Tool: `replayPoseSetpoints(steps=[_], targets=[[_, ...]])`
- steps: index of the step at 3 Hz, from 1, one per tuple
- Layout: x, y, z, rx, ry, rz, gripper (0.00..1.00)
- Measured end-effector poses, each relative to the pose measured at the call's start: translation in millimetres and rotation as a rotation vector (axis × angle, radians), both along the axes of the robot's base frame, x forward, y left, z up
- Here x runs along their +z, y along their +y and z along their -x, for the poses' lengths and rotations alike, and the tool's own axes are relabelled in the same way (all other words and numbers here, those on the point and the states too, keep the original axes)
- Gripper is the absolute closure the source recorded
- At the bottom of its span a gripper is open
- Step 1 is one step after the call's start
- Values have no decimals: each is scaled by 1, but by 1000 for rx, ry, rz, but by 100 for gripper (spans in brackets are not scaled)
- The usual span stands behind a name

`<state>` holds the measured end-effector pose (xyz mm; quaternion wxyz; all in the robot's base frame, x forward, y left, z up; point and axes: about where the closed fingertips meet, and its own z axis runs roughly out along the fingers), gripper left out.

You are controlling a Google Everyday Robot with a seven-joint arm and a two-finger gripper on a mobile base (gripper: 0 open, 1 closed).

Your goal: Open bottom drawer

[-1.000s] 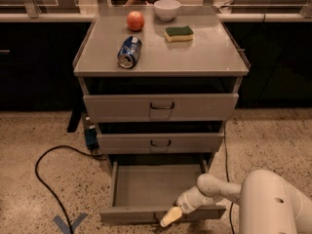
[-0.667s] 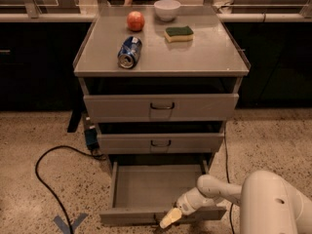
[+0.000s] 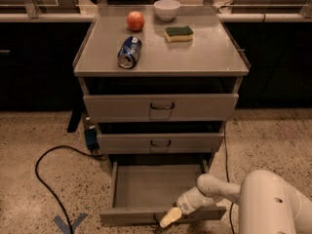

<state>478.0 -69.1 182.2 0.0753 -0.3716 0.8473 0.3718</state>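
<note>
The gripper is low in the picture, at the front panel of the bottom drawer, near the middle of the panel. Its pale yellow tip reaches down to the lower edge of the panel. The gripper stands wide open and grips nothing. The drawer's handle is not visible; it would be at the place the gripper covers.

The white arm goes from the gripper up and to the right, across the right front corner of the drawer, to the big white robot body, which is cut off by the right and lower edges.

The bottom drawer is pulled far out of the grey cabinet. Its plain grey tray shows, and its front panel is partly hidden by the gripper. The middle drawer and the top drawer above it are closed or nearly closed, each with a small dark handle.

On the cabinet top lies a blue can on its side; it has white marks but no writing can be read. Behind it are a red-orange fruit, a white bowl and a green and yellow sponge.

A black cable curves over the speckled floor at the left, near a blue tape mark.
</note>
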Motion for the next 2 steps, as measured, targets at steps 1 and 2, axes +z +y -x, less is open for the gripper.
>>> replayPoseSetpoints(steps=[1, 2], targets=[[0, 2, 4, 7, 18, -5, 0], [0, 2, 2, 6, 19, -6, 0]])
